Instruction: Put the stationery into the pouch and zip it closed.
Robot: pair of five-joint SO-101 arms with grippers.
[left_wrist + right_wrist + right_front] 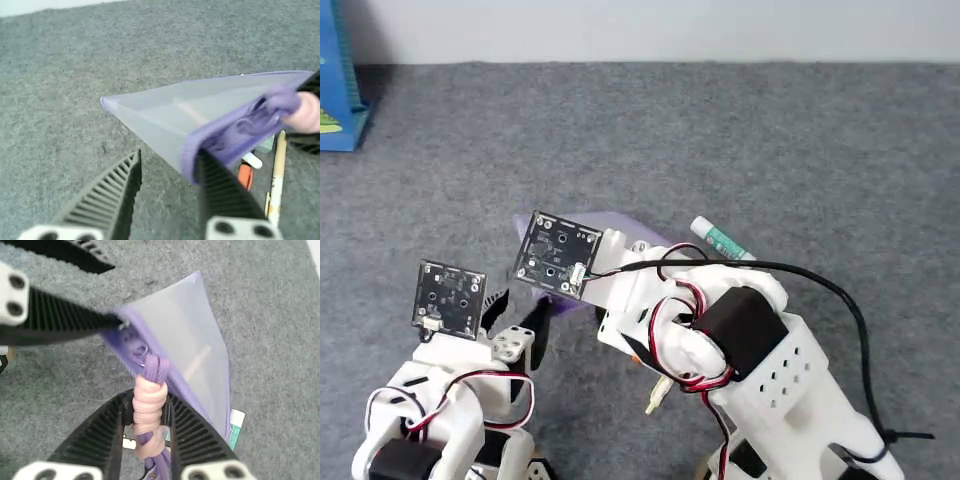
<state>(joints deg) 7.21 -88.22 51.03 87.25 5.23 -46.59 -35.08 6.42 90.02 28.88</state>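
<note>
Under me lies a grey felt mat [770, 140] — coarse, flecked, reaching every edge I can see. At its far left corner stands a blue box [338, 90], only partly in view. Along the mat's far edge runs a plain white wall [670, 30].

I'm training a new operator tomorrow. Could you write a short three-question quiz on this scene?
1. True or false: the right end effector is shut on the pink zipper cord.
2. Which colour is the pouch? A purple, B red, C green.
3. Fill in: the glue stick lies ____ the pouch.
Key: 1 true; 2 A; 3 outside.
</note>
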